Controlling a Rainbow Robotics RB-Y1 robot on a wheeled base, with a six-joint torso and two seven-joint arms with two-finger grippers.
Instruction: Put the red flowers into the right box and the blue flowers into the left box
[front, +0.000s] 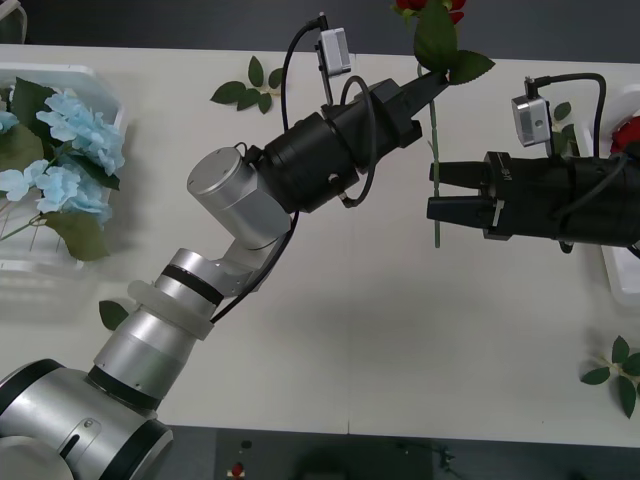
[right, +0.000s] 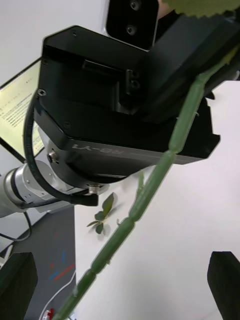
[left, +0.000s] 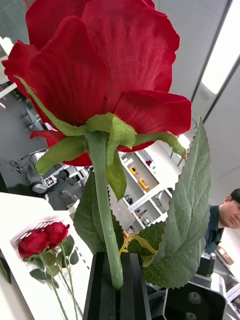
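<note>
Left gripper (front: 432, 88) holds a red rose (left: 100, 65) mid-air over the far edge of the desk (front: 380, 340), jaws clamped on the stem (front: 435, 170) just under the bloom, stem hanging down. Right gripper (front: 432, 190) sits level with the lower stem, jaws wide, stem running between them but apparently not touching either finger.

Looks like a handover, since the right box (front: 620, 270) is on the desk's right edge and already has roses (left: 42, 240) in it.

- Centre the stem between the right jaws before you close; it runs at a slant in the right wrist view.
- Close the right fully, confirm grip, then open the left. Don't release both.
- Stem is thin and bendy, so expect it to swing; move slowly to the box.

Blue flowers (front: 70, 150) lie in the left box (front: 95, 75) at the left edge.
</note>
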